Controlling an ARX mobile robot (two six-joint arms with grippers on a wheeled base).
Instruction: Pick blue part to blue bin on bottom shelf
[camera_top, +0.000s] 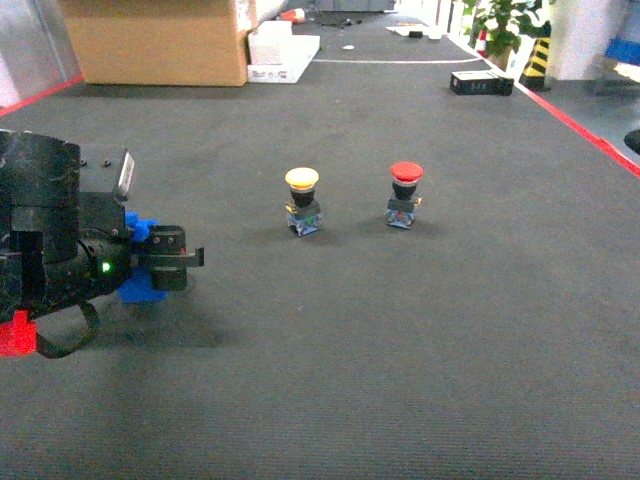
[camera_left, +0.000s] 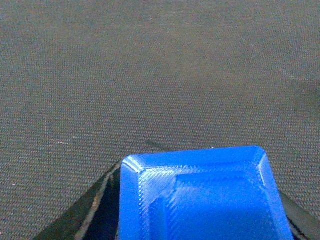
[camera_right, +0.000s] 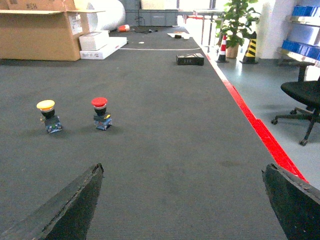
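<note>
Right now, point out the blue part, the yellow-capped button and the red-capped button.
blue part (camera_left: 205, 197), left wrist view, on its ridged top face.
yellow-capped button (camera_top: 302, 179), head view, on the yellow cap.
red-capped button (camera_top: 406, 172), head view, on the red cap.

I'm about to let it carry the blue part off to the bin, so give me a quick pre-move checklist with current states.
1. Blue part sits between the left gripper fingers: ok.
2. Grip closed firmly on the part: cannot tell.
3. Part lifted off the carpet: cannot tell.
4. Yellow push button and red push button stand apart from the left arm: ok.
5. Right gripper open, holding nothing: ok.
6. Blue bin and bottom shelf in view: not ok, neither appears.
</note>
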